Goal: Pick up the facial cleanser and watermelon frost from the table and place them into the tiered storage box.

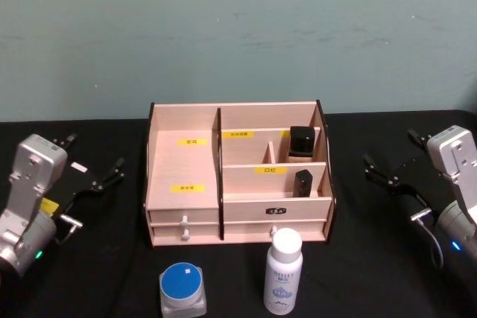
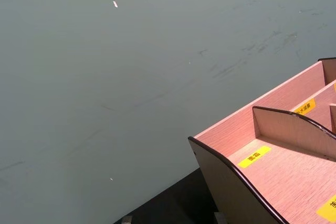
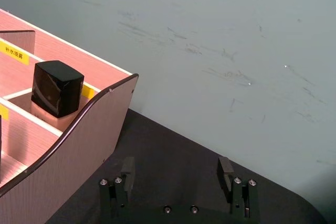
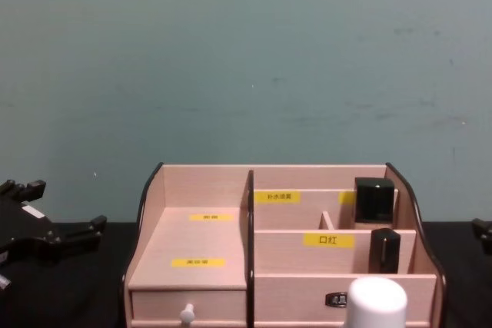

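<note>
Head view: the tiered storage box (image 1: 168, 165) stands mid-bench (image 1: 373, 258), its drawers facing the robot. The facial cleanser (image 1: 284, 272), a white bottle, stands upright at 5 o'clock from the box, just in front of the right drawer. The watermelon frost (image 1: 182, 288), a clear jar with a blue lid, sits at 7 o'clock, near the bottle but apart from it. A black-capped bottle (image 1: 301, 141) stands in the box's rear right compartment, and a smaller dark item (image 1: 303, 182) in the tier below. The left hand (image 1: 93, 153) hovers at 9 o'clock from the box, fingers spread wide and empty. The right hand (image 1: 391, 150) hovers at 3 o'clock, likewise spread and empty.
</note>
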